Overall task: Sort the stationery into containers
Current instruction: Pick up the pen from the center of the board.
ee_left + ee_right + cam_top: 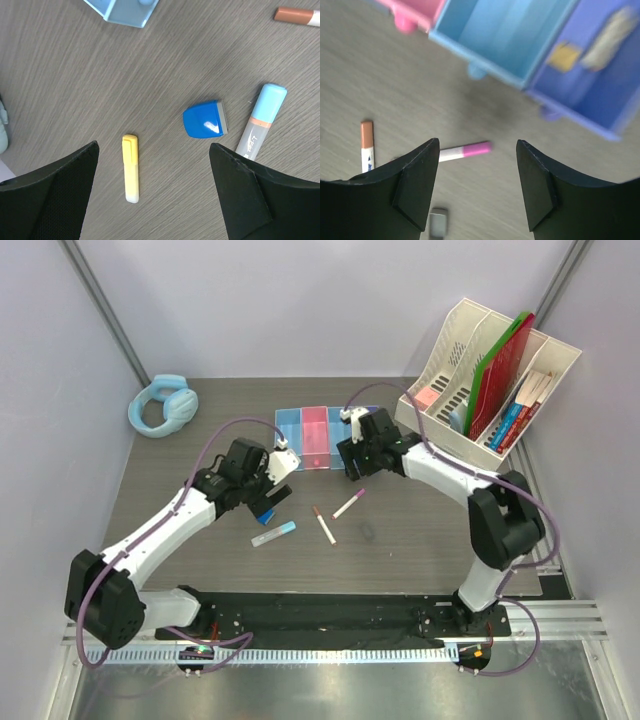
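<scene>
Left gripper (272, 496) and right gripper (351, 469) both hung spread, empty. From above we counted two pens on the table (420, 530), red-capped pen (323, 525) and purple-capped pen (349, 503), plus one pale blue tube (273, 533). Our left wrist view showed one yellow marker (130, 168) beside one blue block (204, 121). Our right wrist view showed the purple bin (580, 92) holding one gold clip (562, 55) and one grey eraser (612, 37).

Setting: was a robot lab cell, dressed as an office desk.
Enclosure: plain pale panels (300, 300) closed off three sides; grey posts (105, 315) ran up the corners.
Mounting: two cabled arms (160, 530) stood on a black plate (330, 612) over a metal rail (570, 612).
Surface: wood-grain table (420, 540).
Props: cream organiser (462, 332) with folders (505, 355), headphones (163, 405), bins (314, 430), loose pens (325, 528).
</scene>
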Controlling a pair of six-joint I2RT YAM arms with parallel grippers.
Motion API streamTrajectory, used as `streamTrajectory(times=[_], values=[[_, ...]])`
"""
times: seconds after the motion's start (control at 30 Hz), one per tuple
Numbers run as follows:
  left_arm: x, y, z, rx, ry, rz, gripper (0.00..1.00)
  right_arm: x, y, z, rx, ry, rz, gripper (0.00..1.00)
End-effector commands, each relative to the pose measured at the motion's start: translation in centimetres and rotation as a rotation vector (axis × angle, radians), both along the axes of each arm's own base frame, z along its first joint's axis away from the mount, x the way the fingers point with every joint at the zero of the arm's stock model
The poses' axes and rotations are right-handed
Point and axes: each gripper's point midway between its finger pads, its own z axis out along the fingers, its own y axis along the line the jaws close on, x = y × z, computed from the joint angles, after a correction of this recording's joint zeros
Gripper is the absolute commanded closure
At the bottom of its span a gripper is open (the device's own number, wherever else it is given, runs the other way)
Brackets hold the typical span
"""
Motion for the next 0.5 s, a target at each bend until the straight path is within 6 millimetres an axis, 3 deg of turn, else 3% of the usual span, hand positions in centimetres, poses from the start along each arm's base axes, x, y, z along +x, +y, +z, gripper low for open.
streamTrajectory(times=[0.0,0.2,0.47], values=[[0.7,-0.4,3.4,-0.04,-0.08,-0.013,0.09,-3.7,2.1,-5.5,0.086,0.282,-0.046,0.32],[0.2,0.4,4.2,-0.011,-0.097,-0.013,0.09,-4.6,3.2,-7.5,0.091,0.36,-0.048,0.33],[0.2,0.7,3.8,0.006,-0.098,-0.016,0.09,-5.7,2.6,-7.3,0.072,0.355,-0.051,0.33]])
